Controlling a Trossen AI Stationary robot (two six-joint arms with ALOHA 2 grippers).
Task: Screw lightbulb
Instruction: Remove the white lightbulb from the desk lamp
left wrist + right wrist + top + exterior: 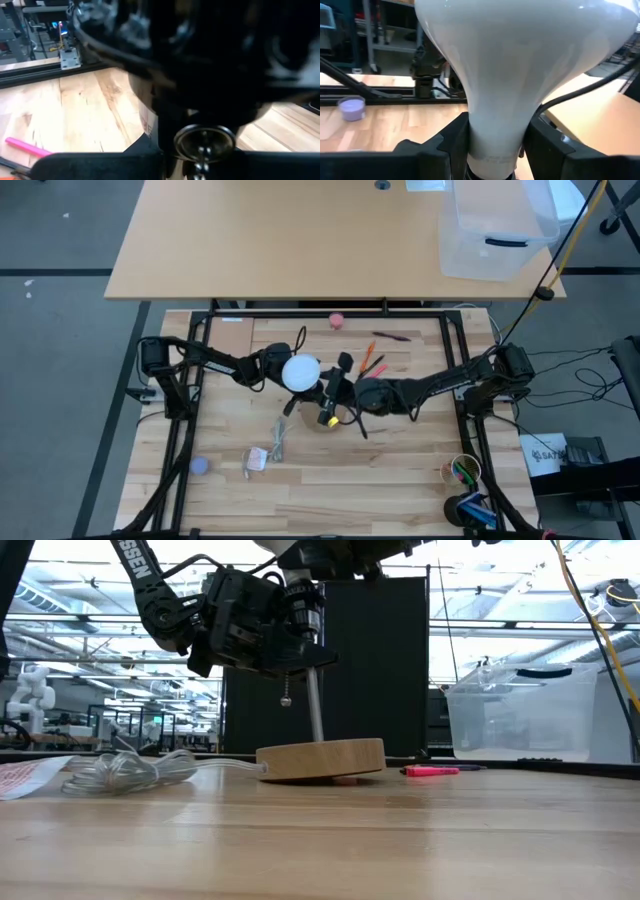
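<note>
The lightbulb (301, 372), one only, sits near the middle of the wooden table (400, 480), its white globe up and its neck pinched between the two fingers of the right gripper (495, 145), whose pads (451, 142) press either side of the neck just above the base; two dark arms meet there, and the left gripper (275, 365) lies just beside the globe with its fingers closed on the lamp's thin post, just under a black socket (200, 142) with a beaded pull chain (286, 698); one round wooden base (320, 758) stands on the table under a thin metal post (314, 710); one clear plastic bin (495, 230) rests on the far desk; one coil of clear cord (130, 772) lies beside the base; one pink marker (432, 770); one pink round tub; one pale purple round tub.
</note>
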